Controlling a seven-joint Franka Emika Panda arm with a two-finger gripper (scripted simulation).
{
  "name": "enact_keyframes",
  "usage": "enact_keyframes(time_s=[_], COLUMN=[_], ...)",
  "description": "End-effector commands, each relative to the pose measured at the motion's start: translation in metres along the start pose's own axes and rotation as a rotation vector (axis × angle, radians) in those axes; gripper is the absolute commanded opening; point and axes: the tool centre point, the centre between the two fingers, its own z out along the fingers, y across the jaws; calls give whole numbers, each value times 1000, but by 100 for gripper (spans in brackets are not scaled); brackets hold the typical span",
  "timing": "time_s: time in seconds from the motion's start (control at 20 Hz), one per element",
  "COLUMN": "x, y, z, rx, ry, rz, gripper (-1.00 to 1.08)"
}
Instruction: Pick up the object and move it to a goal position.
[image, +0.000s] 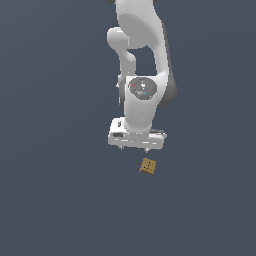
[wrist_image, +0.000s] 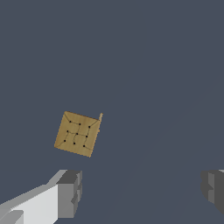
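Observation:
The object (image: 148, 166) is a tiny tan-brown cube with small dark dots on its top face, lying on the dark grey floor. In the exterior view it sits just below and slightly to the right of my white gripper (image: 136, 148). The wrist view shows the cube (wrist_image: 78, 133) rotated a little, apart from my gripper (wrist_image: 142, 192). The two grey fingertips (wrist_image: 70, 192) stand wide apart with nothing between them, so the gripper is open. The cube lies outside the gap between the fingers.
The white arm (image: 142, 60) rises behind the gripper toward the top of the exterior view. The plain dark grey floor (image: 55, 190) spreads all around, with no other objects or edges showing.

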Motion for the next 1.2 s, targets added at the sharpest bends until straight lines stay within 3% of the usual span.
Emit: enact_keyframes(time_s=[0.0, 0.55, 1.15], x=[5, 16, 16], y=[-13, -61, -73], z=[14, 65, 79], rx=[6, 26, 30], ry=[-5, -25, -31], rz=[48, 223, 264], gripper=[100, 100, 100])
